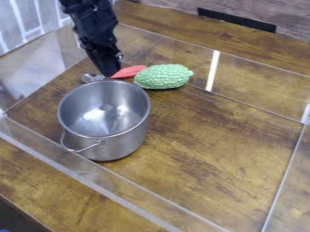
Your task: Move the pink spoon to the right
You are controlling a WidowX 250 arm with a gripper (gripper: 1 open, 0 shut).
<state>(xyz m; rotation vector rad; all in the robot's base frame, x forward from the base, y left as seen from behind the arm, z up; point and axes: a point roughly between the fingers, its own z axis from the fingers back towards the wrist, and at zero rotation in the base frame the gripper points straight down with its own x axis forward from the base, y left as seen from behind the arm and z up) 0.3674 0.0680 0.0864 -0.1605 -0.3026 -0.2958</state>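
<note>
The pink spoon (130,71) lies on the wooden table, just left of the green bumpy vegetable toy (165,76) and touching it. My black gripper (109,67) comes down from the upper left. Its fingers are shut at the spoon's middle, and the spoon rests flat on the table. The fingers hide the part of the spoon under them. The pink handle pokes out to the right and the metal bowl to the left.
A shiny steel pot (104,119) with a wire handle stands in front of the spoon. The spoon's grey metal bowl (91,79) lies left of the gripper. Clear plastic walls (216,71) fence the table on all sides. Open wood lies to the right (230,136).
</note>
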